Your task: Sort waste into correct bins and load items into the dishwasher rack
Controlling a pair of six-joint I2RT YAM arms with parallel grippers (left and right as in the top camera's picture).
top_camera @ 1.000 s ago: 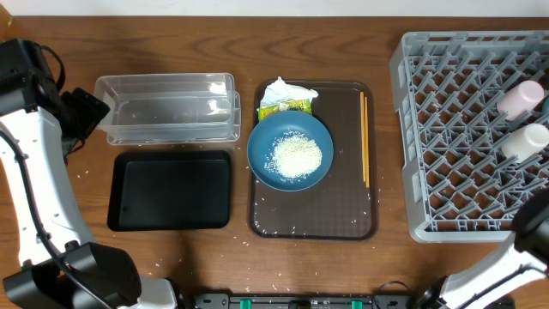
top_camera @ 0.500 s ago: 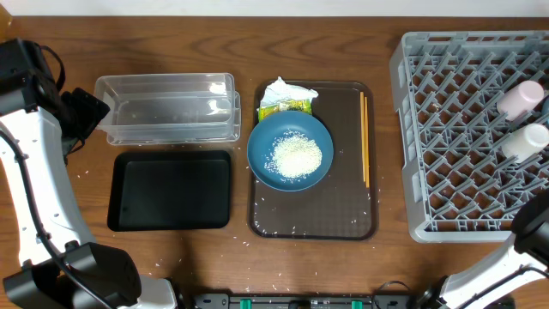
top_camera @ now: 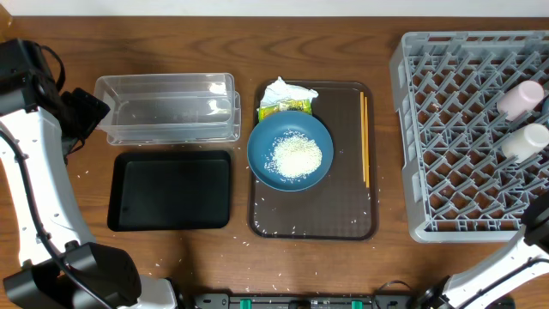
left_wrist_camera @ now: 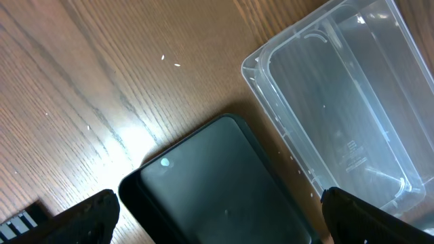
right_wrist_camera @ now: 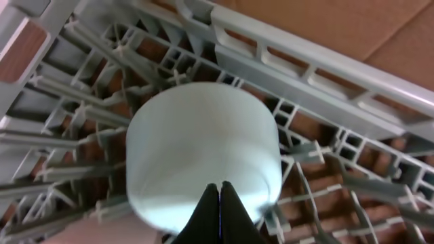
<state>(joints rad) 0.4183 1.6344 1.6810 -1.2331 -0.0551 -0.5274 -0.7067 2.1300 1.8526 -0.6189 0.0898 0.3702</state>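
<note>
The left gripper (left_wrist_camera: 220, 220) is held apart above the black tray (left_wrist_camera: 203, 176); the right gripper (right_wrist_camera: 219, 196), pressed together over the white cup (right_wrist_camera: 203, 142), has been pulled back.

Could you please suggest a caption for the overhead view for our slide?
Dark-blue bowl of rice and chopsticks on the brown tray; pink cup and white cup in the grey rack.

The large bowl (top_camera: 262, 146) is showing dark blue under white rice (top_camera: 297, 156), the snack wrapper (top_camera: 284, 107) yellow-green, the napkin (top_camera: 287, 89) white, the serving tray (top_camera: 313, 219) brown. The grey lattice rack (top_camera: 446, 129) is holding a pink cup (top_camera: 520, 99) and a white cup (top_camera: 526, 141); the shallow tray (top_camera: 170, 190) is showing black
</note>
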